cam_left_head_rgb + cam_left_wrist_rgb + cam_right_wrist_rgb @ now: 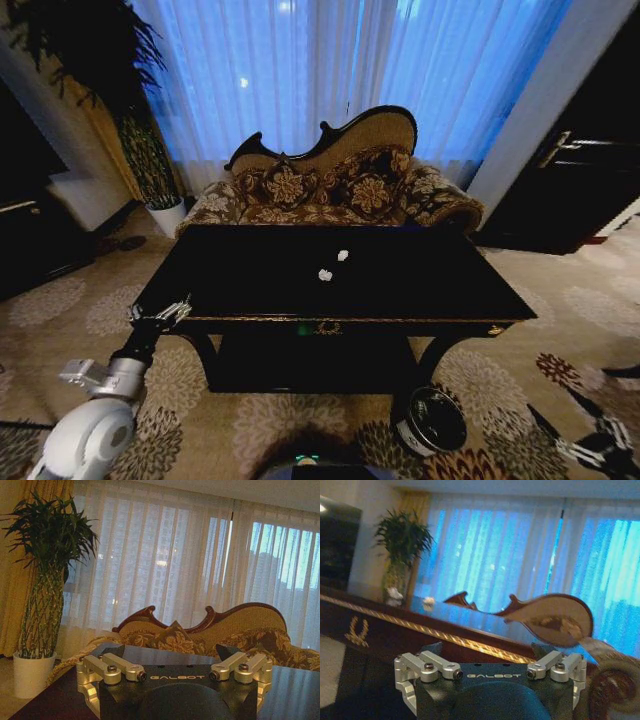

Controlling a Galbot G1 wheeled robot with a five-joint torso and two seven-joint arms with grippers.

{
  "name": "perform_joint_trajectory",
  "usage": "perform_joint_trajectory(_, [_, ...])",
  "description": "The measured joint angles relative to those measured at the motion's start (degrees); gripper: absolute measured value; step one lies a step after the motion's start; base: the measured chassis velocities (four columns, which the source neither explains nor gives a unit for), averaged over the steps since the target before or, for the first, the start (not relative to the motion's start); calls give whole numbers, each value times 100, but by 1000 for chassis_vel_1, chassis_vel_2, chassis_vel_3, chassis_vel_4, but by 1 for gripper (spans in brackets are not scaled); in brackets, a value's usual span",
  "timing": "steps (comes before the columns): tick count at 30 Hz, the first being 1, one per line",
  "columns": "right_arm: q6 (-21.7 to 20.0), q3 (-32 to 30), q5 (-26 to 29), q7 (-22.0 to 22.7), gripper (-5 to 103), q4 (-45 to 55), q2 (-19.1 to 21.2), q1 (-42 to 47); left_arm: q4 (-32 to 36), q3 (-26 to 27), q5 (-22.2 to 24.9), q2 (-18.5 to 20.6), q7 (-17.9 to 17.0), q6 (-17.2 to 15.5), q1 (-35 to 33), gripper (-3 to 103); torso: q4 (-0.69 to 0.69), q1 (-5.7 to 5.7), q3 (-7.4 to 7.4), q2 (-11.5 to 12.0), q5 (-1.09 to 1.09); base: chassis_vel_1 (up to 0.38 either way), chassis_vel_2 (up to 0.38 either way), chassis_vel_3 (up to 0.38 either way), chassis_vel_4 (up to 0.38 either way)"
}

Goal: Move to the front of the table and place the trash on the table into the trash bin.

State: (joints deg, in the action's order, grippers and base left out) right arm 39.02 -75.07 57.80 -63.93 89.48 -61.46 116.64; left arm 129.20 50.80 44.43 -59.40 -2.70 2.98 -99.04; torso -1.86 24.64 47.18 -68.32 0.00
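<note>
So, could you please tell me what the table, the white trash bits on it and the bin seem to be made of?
The table looks like dark lacquered wood: its glossy top mirrors the curtains, and a gilt trim runs along the front edge. The two white trash bits look like crumpled paper, matte and irregular. The bin is black with a shiny rim, perhaps metal or plastic; I cannot tell which.

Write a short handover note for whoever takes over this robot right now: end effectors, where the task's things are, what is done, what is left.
Left end effector: open, empty, at the table's front left corner.
Right end effector: low at the robot's right, at about table height; open, empty.
Trash: two crumpled paper bits mid-table.
Trash bin: on the carpet by the front right leg.
Done: robot faces the table's front.
Left: bin both bits.
</note>
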Motion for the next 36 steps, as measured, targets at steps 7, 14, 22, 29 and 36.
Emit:
perform_joint_trajectory(7, [-129, -2, -59, 342, 100, 922, -167, 167, 37, -8, -30, -31, 0, 0, -12, 100, 0, 0, 0, 0, -1, 0, 0, 0, 0])
perform_joint_trajectory(14, [-255, 237, -512, 1311, 100, 1629, -112, 75, -9, -3, -68, -80, 23, 39, -39, 100, 1, 0, 0, 0, 0, 0, 0, 0, 0])
perform_joint_trajectory(22, [-476, 466, -1106, 2341, 100, 2219, 106, -55, -3, -8, -62, -84, 29, 46, -15, 100, 1, 0, 0, 0, 1, 0, 0, 0, 0])
perform_joint_trajectory(29, [-827, 611, -1652, 2948, 100, 2822, 298, -96, 1, -96, -199, -133, 36, 68, 20, 100, 0, 0, 0, 0, -1, 0, 0, 0, 0])
perform_joint_trajectory(36, [-1285, 1010, -2014, 3430, 100, 3276, 575, -341, 108, -110, -243, -63, 42, 76, 20, 100, 0, 0, 0, 0, 0, 0, 0, 0, 0])
